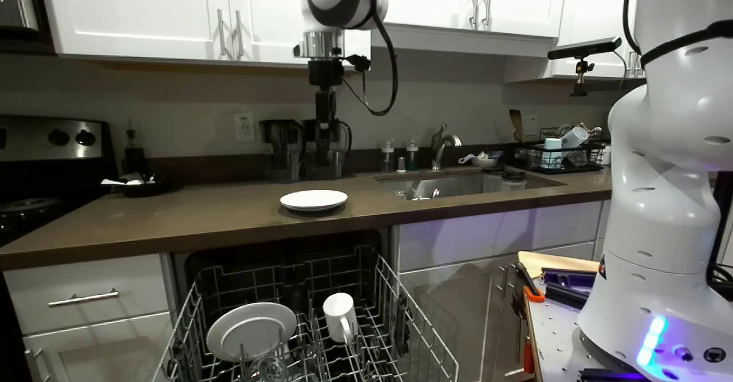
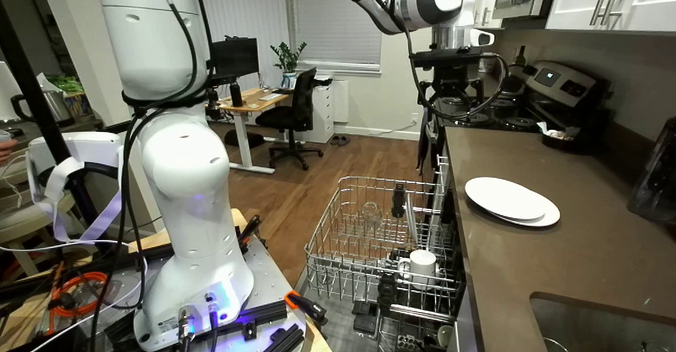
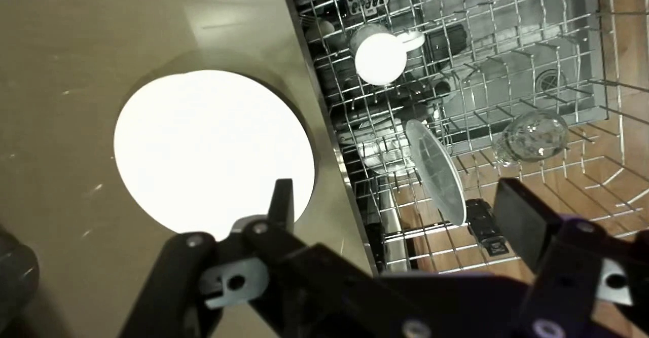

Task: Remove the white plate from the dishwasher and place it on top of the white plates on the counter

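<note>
White plate (image 1: 252,331) leans on edge in the dishwasher rack (image 1: 421,315), clear glass (image 3: 535,136) near it. Gripper (image 3: 398,206) hangs well above, spread wide, nothing held. Likely trouble: a skewed lift catches the rim in the rack; slick surface slips a thin pinch. On the counter (image 1: 189,216), stacked white plates (image 2: 504,199) sit off-centre, so another could slide.

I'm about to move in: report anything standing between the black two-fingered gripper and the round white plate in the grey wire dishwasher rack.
Nothing visible stands between the gripper and the upper rim of the white plate. In an exterior view, wires of the dishwasher rack cross only its lower part.
</note>
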Controlling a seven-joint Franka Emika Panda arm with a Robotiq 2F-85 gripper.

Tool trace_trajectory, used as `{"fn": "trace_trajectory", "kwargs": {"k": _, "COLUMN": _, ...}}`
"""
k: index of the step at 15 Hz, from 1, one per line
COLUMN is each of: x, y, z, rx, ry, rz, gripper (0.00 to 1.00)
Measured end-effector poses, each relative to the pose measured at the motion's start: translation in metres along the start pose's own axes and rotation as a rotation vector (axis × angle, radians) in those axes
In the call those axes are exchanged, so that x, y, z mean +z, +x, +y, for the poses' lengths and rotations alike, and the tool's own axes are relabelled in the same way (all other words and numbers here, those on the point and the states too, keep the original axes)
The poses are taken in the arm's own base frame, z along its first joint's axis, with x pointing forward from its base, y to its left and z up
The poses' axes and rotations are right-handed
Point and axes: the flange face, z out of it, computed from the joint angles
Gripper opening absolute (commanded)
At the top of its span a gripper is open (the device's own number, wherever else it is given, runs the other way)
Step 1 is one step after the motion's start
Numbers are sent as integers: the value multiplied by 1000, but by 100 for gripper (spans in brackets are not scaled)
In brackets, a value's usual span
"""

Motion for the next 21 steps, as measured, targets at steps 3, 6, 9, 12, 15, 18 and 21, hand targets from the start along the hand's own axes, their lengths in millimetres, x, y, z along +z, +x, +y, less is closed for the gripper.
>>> {"fn": "trace_trajectory", "kwargs": {"k": 3, "x": 23, "y": 42, "z": -7, "rx": -40, "ry": -4, "rz": -13, "gripper": 100}}
{"fn": "trace_trajectory", "kwargs": {"k": 6, "x": 45, "y": 77, "z": -25, "rx": -93, "ry": 5, "rz": -20, "gripper": 100}}
{"fn": "trace_trajectory", "kwargs": {"k": 9, "x": 70, "y": 100, "z": -46, "rx": -155, "ry": 27, "rz": -35, "gripper": 100}}
{"fn": "trace_trajectory", "kwargs": {"k": 12, "x": 97, "y": 114, "z": -65, "rx": -219, "ry": 61, "rz": -56, "gripper": 100}}
{"fn": "trace_trajectory", "kwargs": {"k": 15, "x": 90, "y": 111, "z": -58, "rx": -244, "ry": 100, "rz": -35, "gripper": 100}}
{"fn": "trace_trajectory", "kwargs": {"k": 18, "x": 89, "y": 109, "z": -53, "rx": -243, "ry": 104, "rz": -34, "gripper": 100}}
{"fn": "trace_trajectory", "kwargs": {"k": 21, "x": 125, "y": 121, "z": -65, "rx": -268, "ry": 130, "rz": -58, "gripper": 100}}
